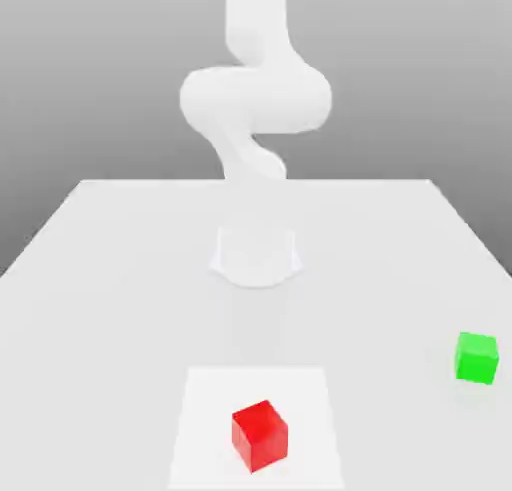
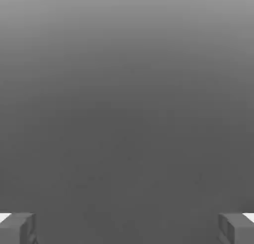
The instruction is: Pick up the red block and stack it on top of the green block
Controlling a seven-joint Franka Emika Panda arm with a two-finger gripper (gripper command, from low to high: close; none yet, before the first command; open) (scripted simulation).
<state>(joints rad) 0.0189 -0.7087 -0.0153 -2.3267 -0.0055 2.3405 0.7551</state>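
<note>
A red block (image 1: 260, 436) rests on the white table near its front edge, at the middle of the exterior view. A green block (image 1: 477, 357) sits on the table toward the exterior view's right, well apart from the red one. The white arm (image 1: 255, 99) rises from its base at the table's middle and bends upward past the picture's top. In the hand view my gripper (image 2: 127, 229) is open, its two grey fingertips (image 2: 18, 228) set wide apart with nothing between them, facing plain grey background.
The red block lies on a brighter square patch (image 1: 210, 419) of the table (image 1: 100, 279). The arm's round base (image 1: 256, 257) stands behind the blocks at the table's middle. Table edges run along the exterior view's left and right.
</note>
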